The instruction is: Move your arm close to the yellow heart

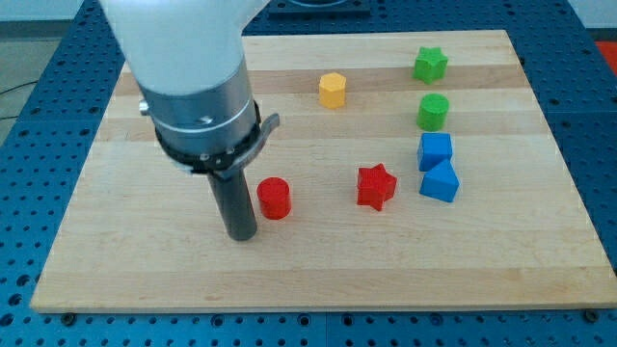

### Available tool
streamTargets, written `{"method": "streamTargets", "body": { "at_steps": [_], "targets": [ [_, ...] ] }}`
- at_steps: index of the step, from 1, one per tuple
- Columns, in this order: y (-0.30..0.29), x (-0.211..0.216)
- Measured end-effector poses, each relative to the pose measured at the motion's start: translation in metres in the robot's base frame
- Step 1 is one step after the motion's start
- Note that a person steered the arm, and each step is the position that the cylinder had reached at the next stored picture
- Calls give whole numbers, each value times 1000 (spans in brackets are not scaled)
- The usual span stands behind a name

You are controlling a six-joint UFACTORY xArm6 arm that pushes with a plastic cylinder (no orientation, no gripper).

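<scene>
My tip (241,234) rests on the wooden board (145,270) at the lower left of centre. A red cylinder (275,198) stands just to the tip's right, almost touching the rod. The only yellow block that shows is a hexagon-shaped one (333,90) near the view's top centre, far up and to the right of the tip. No yellow heart shows. The arm's white and grey body (198,106) hides part of the board's upper left.
A red star (376,186) lies right of centre. A blue cube (435,150) and a second blue block (440,181) sit together further right. A green cylinder (433,112) and a green star (431,64) stand above them.
</scene>
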State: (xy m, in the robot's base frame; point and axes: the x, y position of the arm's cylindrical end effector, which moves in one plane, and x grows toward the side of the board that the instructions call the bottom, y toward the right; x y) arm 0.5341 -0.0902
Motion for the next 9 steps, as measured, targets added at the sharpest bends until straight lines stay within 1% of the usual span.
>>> {"method": "streamTargets", "body": {
  "at_steps": [1, 2, 3, 4, 6, 7, 8, 9],
  "targets": [
    [16, -24],
    [54, -24],
    [39, -26],
    [14, -16],
    [72, 4],
    [79, -14],
    [48, 4],
    [-19, -30]
  ]
}}
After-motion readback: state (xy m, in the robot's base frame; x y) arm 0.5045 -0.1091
